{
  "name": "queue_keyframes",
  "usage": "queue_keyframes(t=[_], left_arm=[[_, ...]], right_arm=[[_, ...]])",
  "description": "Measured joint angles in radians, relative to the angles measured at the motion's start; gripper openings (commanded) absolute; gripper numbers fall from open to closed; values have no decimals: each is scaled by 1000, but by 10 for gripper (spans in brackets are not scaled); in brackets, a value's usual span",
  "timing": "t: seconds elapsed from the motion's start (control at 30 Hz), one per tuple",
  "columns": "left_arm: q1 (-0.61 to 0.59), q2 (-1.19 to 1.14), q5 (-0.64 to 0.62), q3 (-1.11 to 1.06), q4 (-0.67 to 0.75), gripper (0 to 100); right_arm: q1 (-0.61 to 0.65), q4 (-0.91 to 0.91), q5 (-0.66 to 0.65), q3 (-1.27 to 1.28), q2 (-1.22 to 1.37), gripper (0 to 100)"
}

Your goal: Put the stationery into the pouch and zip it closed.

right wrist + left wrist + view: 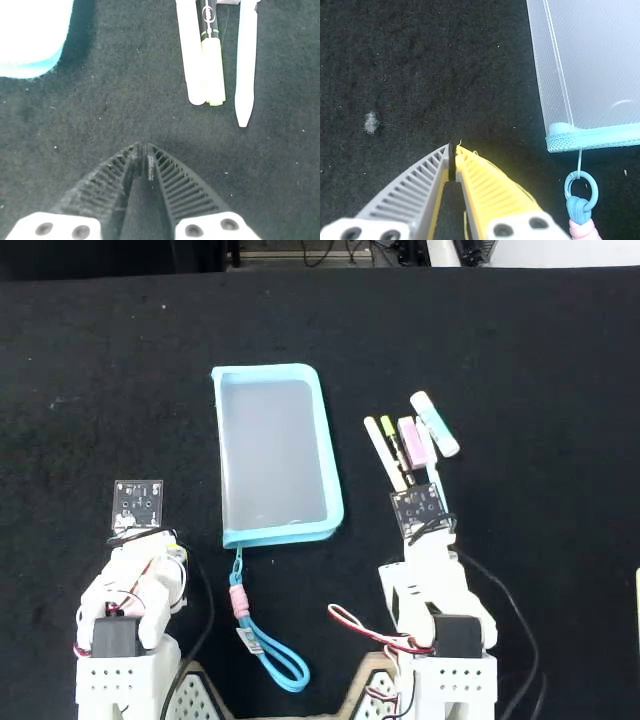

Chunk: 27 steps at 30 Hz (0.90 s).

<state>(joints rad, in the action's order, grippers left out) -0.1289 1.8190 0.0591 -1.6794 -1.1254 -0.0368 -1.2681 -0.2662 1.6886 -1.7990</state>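
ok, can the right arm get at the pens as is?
Probably yes: the right gripper, shut, sits just short of the pens, only bare mat between them. It would need to open first.

Bright even light, faint shadows; pouch (30, 30) glares white, rt wrist.

Both arms white plastic w/ black servos. L arm (130, 590) and R arm (440, 585) each carry a small black square cam board (137, 502) at the wrist, red + white wires (355, 625), black cables (205, 620), and a base (120, 680) w/ a grid of holes. L gripper (454, 150): one grey ribbed finger (417, 182), one yellow (487, 187). R gripper (143, 149): both black, ribbed. Pale mounts (205, 227) w/ dark screw holes.
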Motion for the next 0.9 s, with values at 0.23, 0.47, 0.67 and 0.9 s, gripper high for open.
queue_keyframes(t=[0.23, 0.47, 0.67, 0.9], left_arm=[[0, 0, 0, 0, 0, 30], [0, 0, 0, 0, 0, 30], [0, 0, 0, 0, 0, 30], [0, 0, 0, 0, 0, 30]], right_arm=[[0, 0, 0, 0, 0, 11], [3, 0, 0, 0, 0, 11], [3, 0, 3, 0, 0, 11], [3, 157, 5, 0, 0, 11]])
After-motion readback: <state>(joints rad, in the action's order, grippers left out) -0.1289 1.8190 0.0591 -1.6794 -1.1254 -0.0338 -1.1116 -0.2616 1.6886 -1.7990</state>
